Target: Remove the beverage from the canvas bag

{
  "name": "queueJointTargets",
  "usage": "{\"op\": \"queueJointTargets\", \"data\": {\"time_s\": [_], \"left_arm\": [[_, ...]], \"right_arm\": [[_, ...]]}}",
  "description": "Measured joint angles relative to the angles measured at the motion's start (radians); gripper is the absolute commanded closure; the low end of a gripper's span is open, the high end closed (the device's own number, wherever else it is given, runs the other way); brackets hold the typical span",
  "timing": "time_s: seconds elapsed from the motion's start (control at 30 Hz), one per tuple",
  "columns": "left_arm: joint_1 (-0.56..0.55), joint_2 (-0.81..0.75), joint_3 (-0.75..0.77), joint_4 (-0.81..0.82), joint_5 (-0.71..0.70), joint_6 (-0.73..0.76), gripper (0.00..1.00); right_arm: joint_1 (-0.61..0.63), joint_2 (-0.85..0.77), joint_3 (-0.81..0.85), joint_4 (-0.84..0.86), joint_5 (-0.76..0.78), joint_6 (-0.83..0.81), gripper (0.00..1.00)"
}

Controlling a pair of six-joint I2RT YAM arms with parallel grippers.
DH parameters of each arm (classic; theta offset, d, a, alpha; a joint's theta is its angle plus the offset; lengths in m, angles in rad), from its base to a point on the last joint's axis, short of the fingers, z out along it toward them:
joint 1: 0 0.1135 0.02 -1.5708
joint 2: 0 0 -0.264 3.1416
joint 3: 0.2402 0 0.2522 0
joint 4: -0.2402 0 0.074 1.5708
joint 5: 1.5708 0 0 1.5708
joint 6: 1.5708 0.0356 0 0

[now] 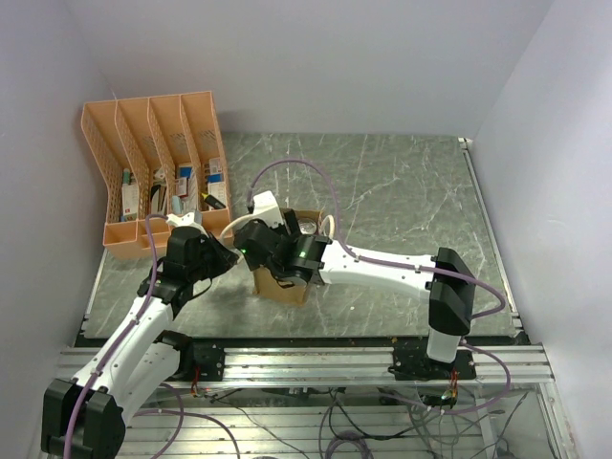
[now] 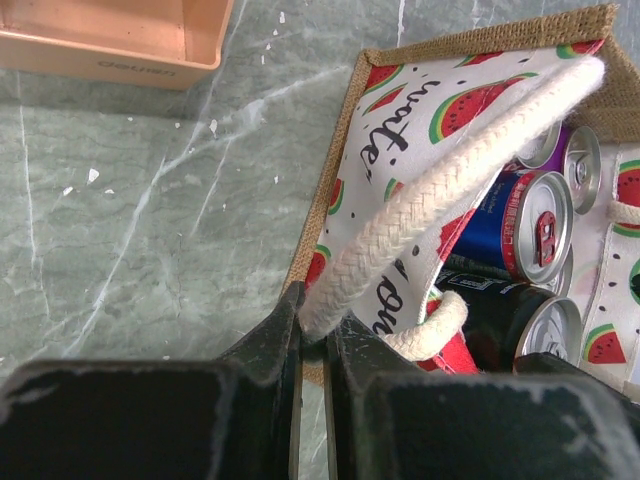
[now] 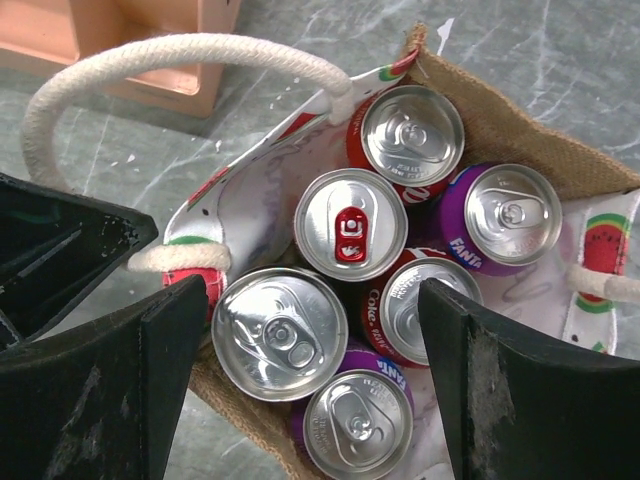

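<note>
Canvas bag (image 1: 284,285) stands upright, mouth up, left of centre on the worktop (image 1: 402,182), near half, just right of the orange slotted file rack (image 1: 143,172). Boxy, coarse tan burlap outside (image 3: 520,130). Lining is smooth white with a watermelon print and black lettering (image 2: 400,130). Thick cream braided rope handle (image 2: 450,170) on the left wall, a second one only partly seen at the right wall (image 3: 600,285).

Six cans (image 3: 350,223) are packed inside, all upright with the long axis vertical and the shiny aluminium lids and pull tabs facing up. One tab is red. Sides that show: red Coke (image 3: 425,310), purple Fanta (image 3: 512,213), one dark blue (image 2: 500,225).

Left gripper (image 2: 312,335) has its black jaws pressed together, pinching the rope handle at its lower end and pulling that wall outward. Right gripper (image 3: 312,300) hangs over the bag mouth from above, jaws spread wide, with cans showing in the gap. No can is clamped.

The worktop is flat grey-green stone-look sheet with pale veins and white flecks. The rack is matte plastic with several slots holding small boxes; its low tray end (image 2: 110,40) sits close to the bag. A ribbed aluminium rail (image 1: 316,363) runs along the near edge under the arm bases. Plain pale walls close in the left, far and right sides.
</note>
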Motion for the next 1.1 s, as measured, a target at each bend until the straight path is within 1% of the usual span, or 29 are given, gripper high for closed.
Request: {"op": "queueJointTargets", "data": {"time_s": [0.2, 0.33, 0.53, 0.73, 1.1], "left_arm": [[0.0, 0.0, 0.0, 0.0, 0.0, 0.002, 0.93], [0.0, 0.0, 0.0, 0.0, 0.001, 0.002, 0.93], [-0.002, 0.0, 0.0, 0.0, 0.001, 0.002, 0.93], [-0.002, 0.003, 0.0, 0.001, 0.002, 0.002, 0.93], [-0.002, 0.006, 0.0, 0.0, 0.001, 0.003, 0.93]], "right_arm": [[0.0, 0.014, 0.0, 0.006, -0.033, 0.007, 0.16], [-0.002, 0.028, 0.0, 0.007, -0.042, 0.018, 0.26], [-0.005, 0.045, 0.0, 0.012, -0.037, 0.069, 0.35], [-0.006, 0.047, -0.013, 0.006, -0.037, 0.105, 0.36], [-0.006, 0.047, -0.039, 0.024, -0.045, 0.141, 0.32]]}}
